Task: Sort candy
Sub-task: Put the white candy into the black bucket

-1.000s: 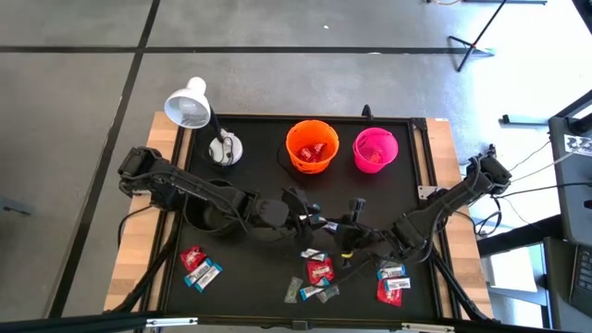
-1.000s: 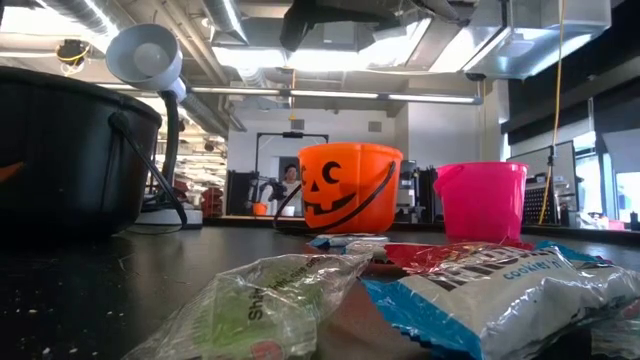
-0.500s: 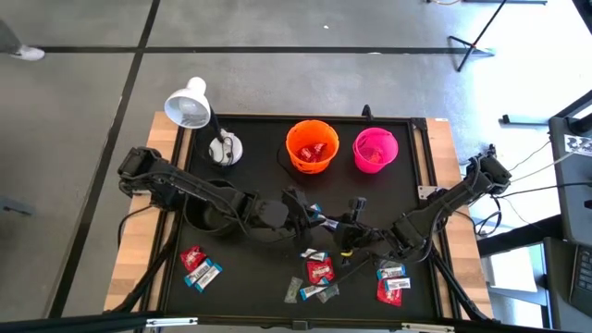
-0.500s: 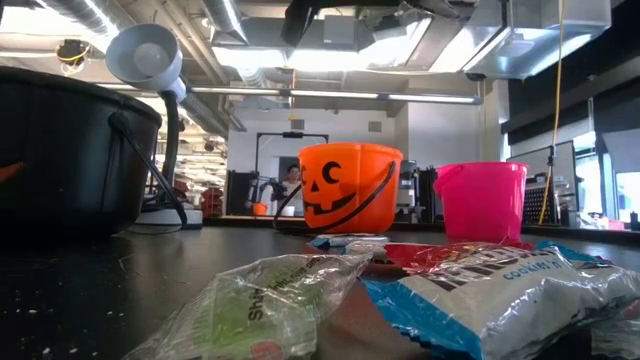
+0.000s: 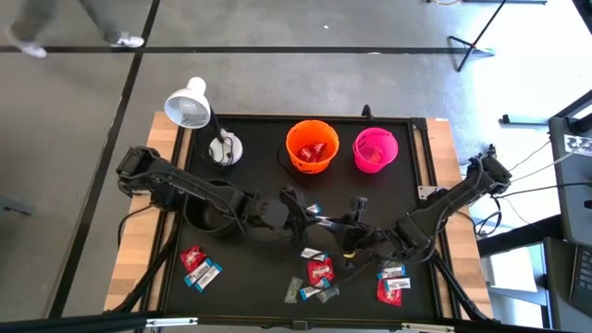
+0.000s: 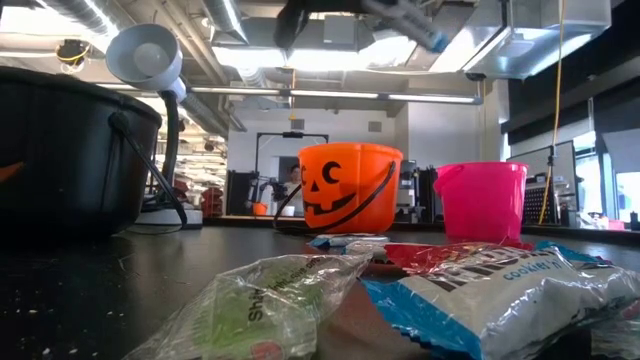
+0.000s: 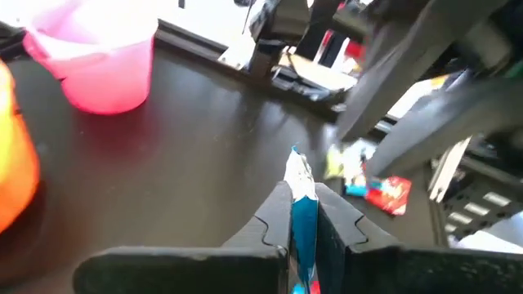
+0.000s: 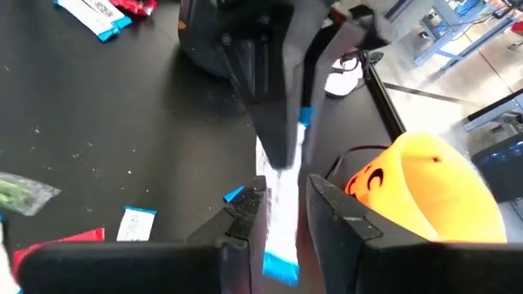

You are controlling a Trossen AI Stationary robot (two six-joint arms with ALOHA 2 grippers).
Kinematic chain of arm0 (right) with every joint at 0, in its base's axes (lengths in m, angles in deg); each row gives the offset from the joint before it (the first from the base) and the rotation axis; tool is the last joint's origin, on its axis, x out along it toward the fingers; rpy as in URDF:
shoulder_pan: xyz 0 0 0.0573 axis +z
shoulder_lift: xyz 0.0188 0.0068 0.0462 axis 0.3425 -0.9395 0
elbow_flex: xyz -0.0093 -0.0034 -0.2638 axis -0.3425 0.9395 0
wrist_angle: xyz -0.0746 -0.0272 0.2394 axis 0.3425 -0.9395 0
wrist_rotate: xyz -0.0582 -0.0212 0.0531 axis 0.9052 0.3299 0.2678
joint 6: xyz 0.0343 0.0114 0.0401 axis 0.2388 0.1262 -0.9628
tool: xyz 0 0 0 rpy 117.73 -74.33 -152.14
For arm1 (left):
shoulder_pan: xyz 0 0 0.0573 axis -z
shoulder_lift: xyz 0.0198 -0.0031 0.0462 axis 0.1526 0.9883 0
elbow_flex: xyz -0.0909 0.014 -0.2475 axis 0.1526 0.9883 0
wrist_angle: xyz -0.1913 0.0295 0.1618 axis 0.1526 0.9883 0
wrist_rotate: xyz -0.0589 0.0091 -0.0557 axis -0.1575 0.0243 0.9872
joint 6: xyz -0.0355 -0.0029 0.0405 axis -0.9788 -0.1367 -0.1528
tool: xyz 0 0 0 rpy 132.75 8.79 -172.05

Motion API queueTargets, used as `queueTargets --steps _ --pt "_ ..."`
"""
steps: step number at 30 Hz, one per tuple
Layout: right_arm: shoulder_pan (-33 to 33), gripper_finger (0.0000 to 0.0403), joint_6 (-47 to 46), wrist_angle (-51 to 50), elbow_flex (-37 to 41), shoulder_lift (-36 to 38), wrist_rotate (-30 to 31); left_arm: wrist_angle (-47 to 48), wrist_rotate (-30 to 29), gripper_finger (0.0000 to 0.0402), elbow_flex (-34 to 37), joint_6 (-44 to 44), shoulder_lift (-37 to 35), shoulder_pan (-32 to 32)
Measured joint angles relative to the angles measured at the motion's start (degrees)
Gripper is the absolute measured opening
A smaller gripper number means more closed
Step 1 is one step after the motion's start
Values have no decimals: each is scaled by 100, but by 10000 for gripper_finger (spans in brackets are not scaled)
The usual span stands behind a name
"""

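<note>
Left gripper [image 7: 303, 214] clenched on a blue-and-white candy [image 7: 301, 194] above the table's [image 5: 250, 139] centre, right gripper [image 8: 282, 214] at its 3 o'clock open and holding nothing, loose candies [image 5: 319, 273] at 6 o'clock, orange bucket [image 5: 311, 145] at 12.

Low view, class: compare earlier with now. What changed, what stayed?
The left gripper, shut on a blue-and-white candy, has shifted, bringing the candy into the low view overhead. A person is still in the background beyond the table. The right gripper, orange bucket, pink bucket, lamp and loose candies stayed put.
</note>
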Motion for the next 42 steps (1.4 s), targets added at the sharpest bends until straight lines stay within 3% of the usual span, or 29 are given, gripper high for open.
queueTargets --steps 6,12,17,22,34,42 --pt "252 86 -120 -844 -701 14 19 1430 -162 12 2 -258 -744 76" --pt "448 85 -145 -1375 -874 15 10 3219 -778 13 3 -851 -1783 440" --pt "469 85 -731 -1931 -874 13 -99 5295 -1091 13 2 -1922 -2490 768" --pt "465 85 -1135 -2282 -872 13 -100 6877 -734 13 3 -3366 -2815 1030" --pt "465 85 -1197 -2300 -870 13 -143 8197 -663 27 2 -4249 -2822 1578" --pt "465 85 -1300 -2311 -868 13 -194 8276 -650 55 4 -4323 -2822 1606"
